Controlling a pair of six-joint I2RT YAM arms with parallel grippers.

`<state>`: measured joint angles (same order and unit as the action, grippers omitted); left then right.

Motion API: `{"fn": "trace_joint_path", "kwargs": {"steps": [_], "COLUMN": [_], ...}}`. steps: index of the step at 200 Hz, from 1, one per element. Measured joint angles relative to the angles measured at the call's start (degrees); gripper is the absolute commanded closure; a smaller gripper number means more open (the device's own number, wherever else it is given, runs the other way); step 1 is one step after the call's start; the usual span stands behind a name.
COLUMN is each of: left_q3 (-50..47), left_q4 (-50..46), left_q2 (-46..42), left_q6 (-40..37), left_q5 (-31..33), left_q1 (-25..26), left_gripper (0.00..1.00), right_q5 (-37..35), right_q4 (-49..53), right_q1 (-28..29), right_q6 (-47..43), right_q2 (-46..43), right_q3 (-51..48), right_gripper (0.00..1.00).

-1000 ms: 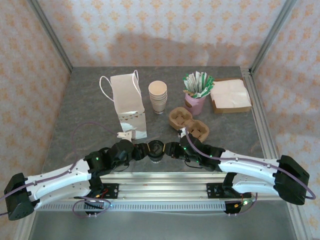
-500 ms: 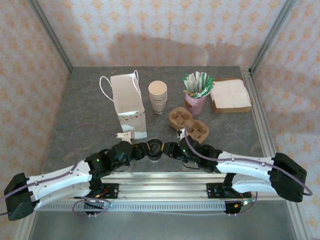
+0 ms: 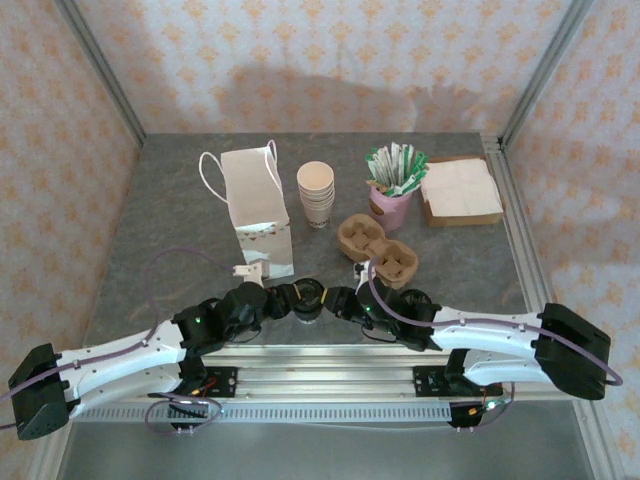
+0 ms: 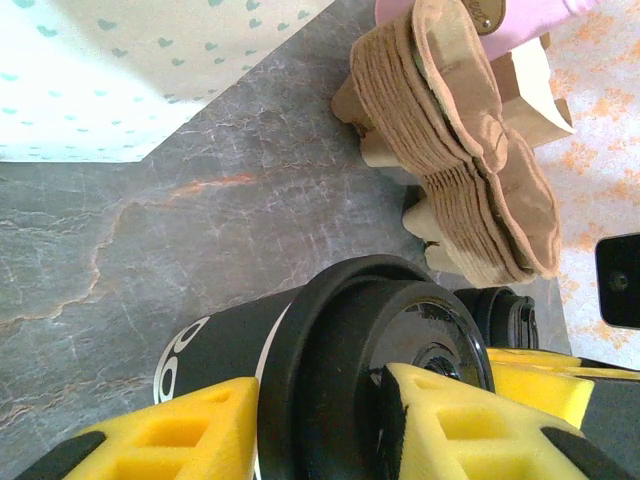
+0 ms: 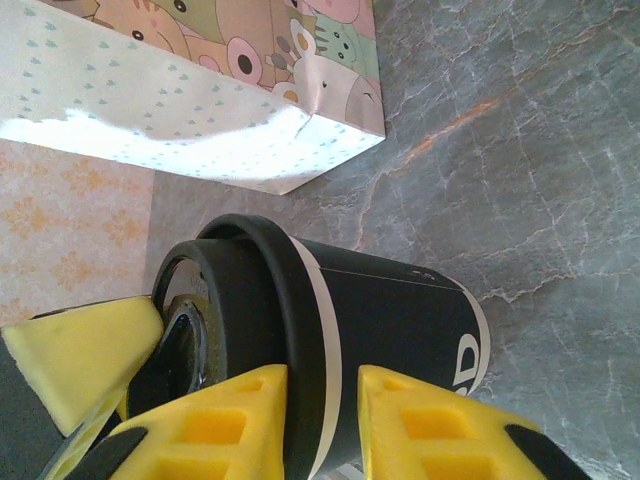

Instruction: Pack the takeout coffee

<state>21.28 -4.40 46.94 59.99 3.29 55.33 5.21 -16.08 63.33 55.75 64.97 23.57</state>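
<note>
The takeout coffee [image 3: 310, 298] is a dark cup with white lettering and a black lid, standing near the table's front edge between my two grippers. In the left wrist view the cup [image 4: 330, 340] sits between the yellow fingers of my left gripper [image 4: 320, 420]: one against the cup wall under the lid rim, the other on the lid's top. My right gripper [image 5: 322, 420] straddles the same rim from the other side of the cup [image 5: 400, 320], one finger on the lid, one on the cup wall. From above, the left gripper [image 3: 290, 300] and right gripper [image 3: 335, 300] meet at the cup.
A white paper bag [image 3: 255, 205] stands upright just behind the cup. Brown pulp cup carriers [image 3: 378, 250] lie to the right of it. Further back are a stack of lidless cups [image 3: 316, 193], a pink holder with packets [image 3: 392, 190] and a napkin box [image 3: 460, 190].
My right gripper has stayed at the cup and its fingers have narrowed onto the lid rim. The left gripper has kept its hold.
</note>
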Motion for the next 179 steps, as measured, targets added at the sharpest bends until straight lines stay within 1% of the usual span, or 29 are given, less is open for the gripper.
{"fn": "trace_joint_path", "kwargs": {"steps": [15, 30, 56, 87, 107, 140, 155, 179], "left_q3": [0.1, 0.4, 1.5, 2.8, 3.9, 5.7, 6.9, 8.9], "left_q4": [0.0, -0.4, -2.5, -5.6, -7.5, -10.7, -11.8, -12.7], "left_q2": [0.0, 0.0, -0.1, -0.4, -0.4, -0.1, 0.7, 2.6], "left_q6": [0.0, -0.2, -1.3, -2.1, -3.0, -4.1, -4.8, -5.9], "left_q5": [0.0, -0.1, -0.9, -0.9, -0.9, -1.2, -1.4, -1.3], "left_q1": [0.0, 0.1, 0.2, 0.2, 0.2, 0.2, 0.2, 0.2], "left_gripper": [0.63, 0.63, 0.63, 0.61, 0.58, 0.56, 0.56, 0.55], "right_q5": [-0.5, -1.2, -2.9, -5.6, -6.4, -6.8, -6.8, -7.3], "right_q4": [1.7, 5.3, 11.7, 16.8, 18.1, 19.3, 20.4, 22.9], "right_q1": [0.2, 0.7, 1.1, 1.1, 1.1, 1.1, 1.1, 1.1], "right_q6": [-0.3, -1.5, -4.7, -8.4, -9.6, -11.0, -12.3, -15.0], "right_q2": [-1.1, -2.5, -5.0, -7.4, -7.5, -7.5, -7.5, -7.5], "right_q3": [0.1, 0.9, 2.5, 5.1, 5.9, 5.9, 6.5, 8.9], "right_gripper": [0.73, 0.65, 0.57, 0.54, 0.54, 0.53, 0.50, 0.42]}}
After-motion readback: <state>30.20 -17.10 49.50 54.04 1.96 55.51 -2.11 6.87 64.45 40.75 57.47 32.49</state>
